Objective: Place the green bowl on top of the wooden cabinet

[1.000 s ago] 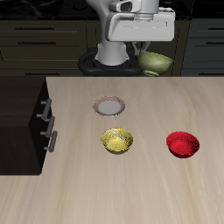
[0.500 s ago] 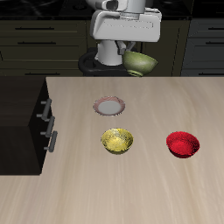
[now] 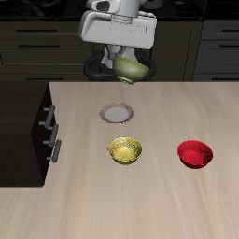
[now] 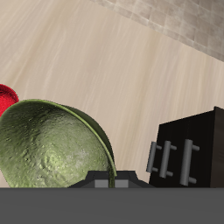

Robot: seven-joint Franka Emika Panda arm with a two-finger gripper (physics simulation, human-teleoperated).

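Inventory, exterior view, left to right.

1. The wooden cabinet (image 3: 21, 121): dark box at the left edge of the frame, mid-height, silver handles on the side facing the table. I see nothing on the part of its flat top that shows. This is my drop target, not yet reached.

2. A small plate (image 3: 117, 114): pale disc with a reddish rim, centre of the frame, on the tabletop (image 3: 168, 201), just below the carried load.

3. The gripper (image 3: 127, 62): upper centre of the frame, raised well above the table. From the wrist view I judge the jaws closed on the bowl's rim; the fingers are mostly hidden by the gripper body, so I hedge on the exact width.

4. The green bowl (image 3: 131, 68): hanging tilted from the gripper, clear of the table, upper centre, well apart from the cabinet. The wrist view shows its speckled inside (image 4: 48, 149) close to the lens, with the cabinet's handles beyond it.

5. The yellow patterned bowl (image 3: 125, 150): centre, lower than the plate, resting on the table.

6. The red bowl (image 3: 195, 153): right of centre, resting on the table.

Progress, my estimate: pick-up and lift done. Left for me: carry the bowl across to above the cabinet top, lower it level, let go and withdraw.
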